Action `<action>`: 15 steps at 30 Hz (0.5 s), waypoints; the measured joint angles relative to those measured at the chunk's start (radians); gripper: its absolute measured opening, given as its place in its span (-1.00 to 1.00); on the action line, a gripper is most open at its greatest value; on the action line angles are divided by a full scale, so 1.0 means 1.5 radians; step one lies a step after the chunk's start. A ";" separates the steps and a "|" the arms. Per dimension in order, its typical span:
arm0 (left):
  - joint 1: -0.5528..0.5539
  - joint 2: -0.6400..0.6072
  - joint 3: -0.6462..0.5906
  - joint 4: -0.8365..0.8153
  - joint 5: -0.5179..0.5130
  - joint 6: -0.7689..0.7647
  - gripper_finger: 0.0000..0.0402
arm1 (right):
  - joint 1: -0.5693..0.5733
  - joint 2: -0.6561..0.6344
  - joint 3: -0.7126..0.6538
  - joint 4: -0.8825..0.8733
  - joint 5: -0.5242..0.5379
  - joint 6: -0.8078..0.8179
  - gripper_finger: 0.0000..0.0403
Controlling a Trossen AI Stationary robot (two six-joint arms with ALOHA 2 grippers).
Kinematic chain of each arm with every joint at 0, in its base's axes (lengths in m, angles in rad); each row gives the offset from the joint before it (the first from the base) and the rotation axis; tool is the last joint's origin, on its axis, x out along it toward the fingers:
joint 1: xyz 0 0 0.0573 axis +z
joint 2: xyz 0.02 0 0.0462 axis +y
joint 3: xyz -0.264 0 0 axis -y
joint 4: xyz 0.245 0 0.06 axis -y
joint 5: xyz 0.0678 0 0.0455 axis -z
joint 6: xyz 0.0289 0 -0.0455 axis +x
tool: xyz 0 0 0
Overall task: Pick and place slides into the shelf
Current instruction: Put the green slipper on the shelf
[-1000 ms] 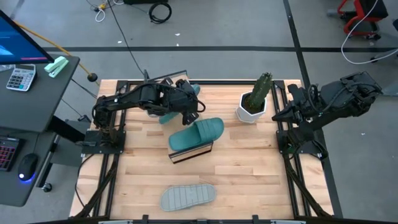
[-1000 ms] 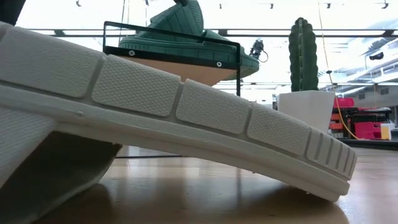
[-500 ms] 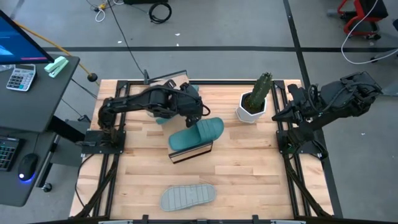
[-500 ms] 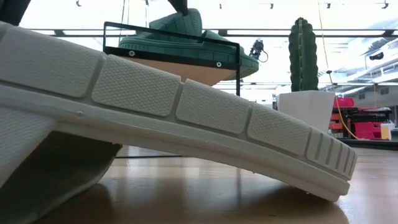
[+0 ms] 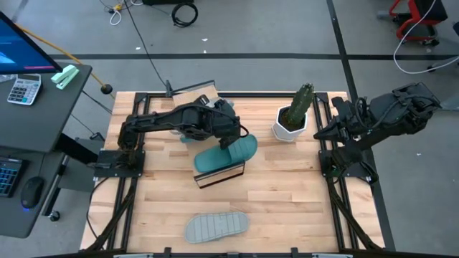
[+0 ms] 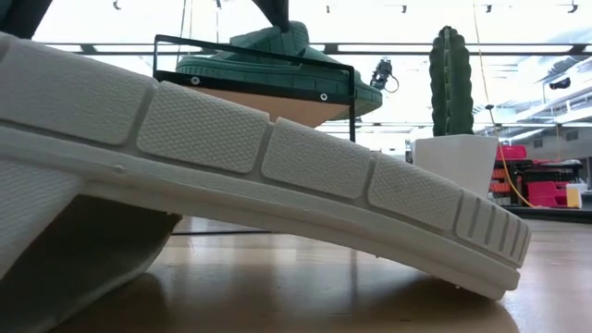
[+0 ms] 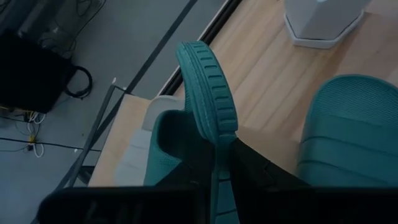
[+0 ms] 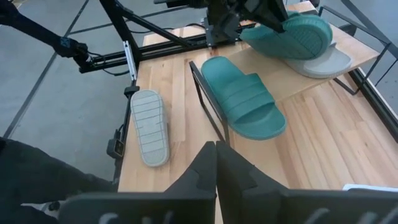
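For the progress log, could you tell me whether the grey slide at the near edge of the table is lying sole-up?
Yes, the grey slide lies upside down on the table, its ribbed sole facing the overhead camera.

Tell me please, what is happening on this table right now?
The left gripper is shut on a teal slide, holding it by its edge above the shelf. Another teal slide already rests on the shelf, and one pale grey slide lies on it under the held one. A second pale grey slide lies sole up on the table near the front edge. The right gripper is shut and waits at the right side, beyond the potted cactus.
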 joint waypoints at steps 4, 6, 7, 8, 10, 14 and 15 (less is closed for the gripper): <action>-0.004 0.015 0.000 0.018 0.002 0.000 -0.80 | 0.000 0.000 0.000 0.000 0.000 -0.001 -0.98; -0.006 0.023 -0.001 0.025 0.003 0.000 -0.80 | 0.000 0.000 0.000 0.000 0.000 -0.001 -0.99; -0.006 0.027 0.000 0.029 0.003 0.000 -0.80 | 0.000 0.001 0.000 0.000 0.000 -0.002 -0.99; -0.006 0.029 0.000 0.032 0.003 0.000 -0.80 | 0.000 0.001 0.000 0.000 0.000 -0.004 -0.99; -0.007 0.039 -0.001 0.039 0.004 0.000 -0.80 | 0.000 0.003 0.000 0.000 0.000 -0.006 -0.99; -0.006 0.056 -0.001 0.053 0.002 -0.001 -0.81 | 0.000 0.007 0.000 0.000 0.000 -0.006 -0.99; -0.006 0.058 -0.001 0.054 0.000 -0.004 -0.81 | 0.000 0.007 0.000 0.000 0.000 -0.007 -0.99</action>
